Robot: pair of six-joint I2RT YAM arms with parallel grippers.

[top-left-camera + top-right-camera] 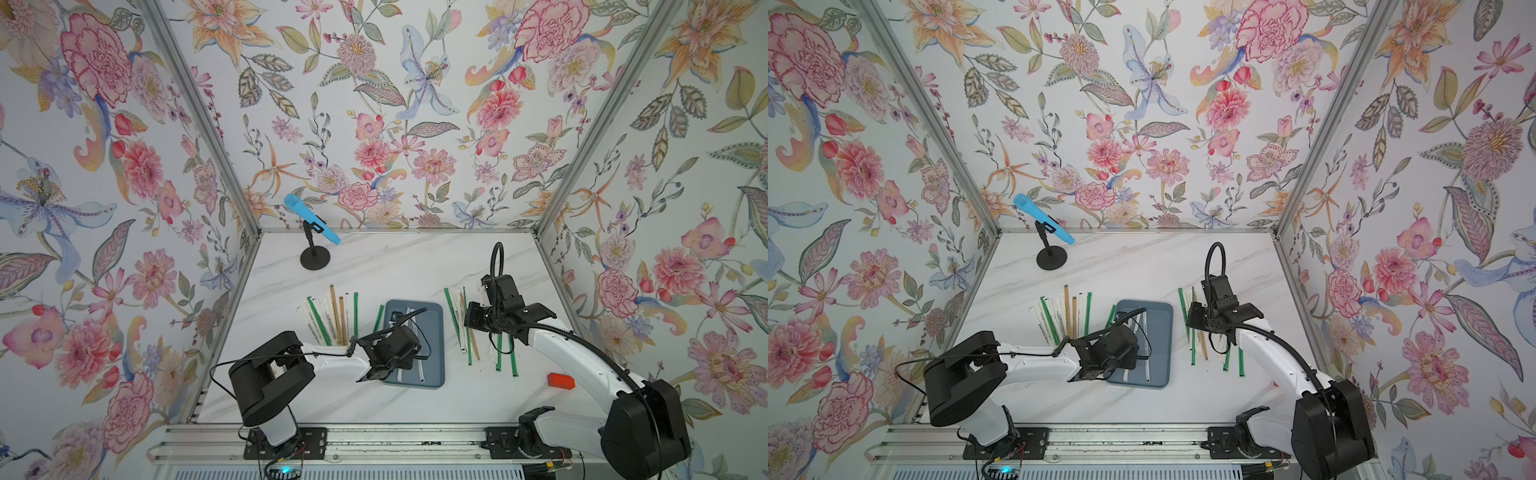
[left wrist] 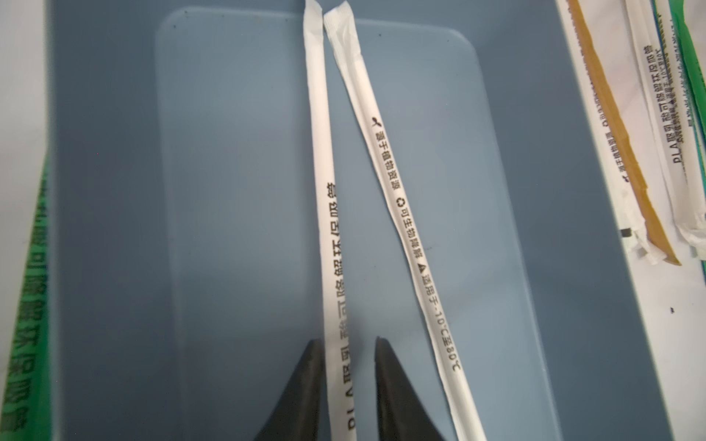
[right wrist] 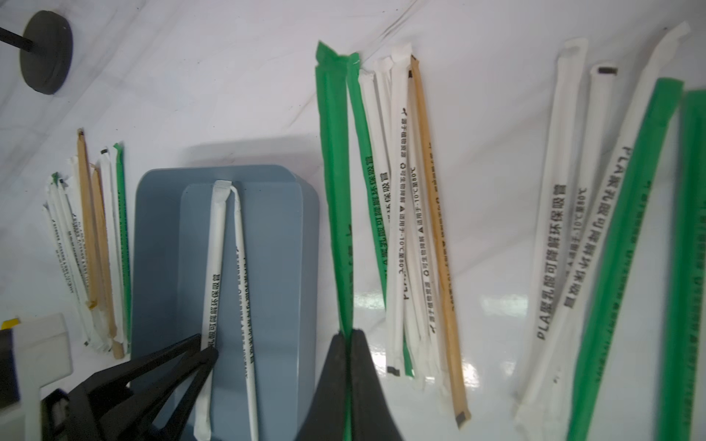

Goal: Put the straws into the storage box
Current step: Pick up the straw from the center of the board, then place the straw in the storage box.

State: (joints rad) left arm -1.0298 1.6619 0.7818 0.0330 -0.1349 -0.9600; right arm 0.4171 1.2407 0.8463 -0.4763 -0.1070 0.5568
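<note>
Blue-grey storage box [image 2: 114, 229] held two white printed straws [image 2: 401, 214], left gripper [image 2: 345, 341] part open astride one, right gripper [image 3: 348, 334] clamped tight on green straw [image 3: 331, 191] beside box.

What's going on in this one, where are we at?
Two white straws lie in the storage box. The left gripper hangs over it, jaws apart astride one of them. The right gripper is shut on a green straw beside the box. Many loose straws lie on the table on both sides.
</note>
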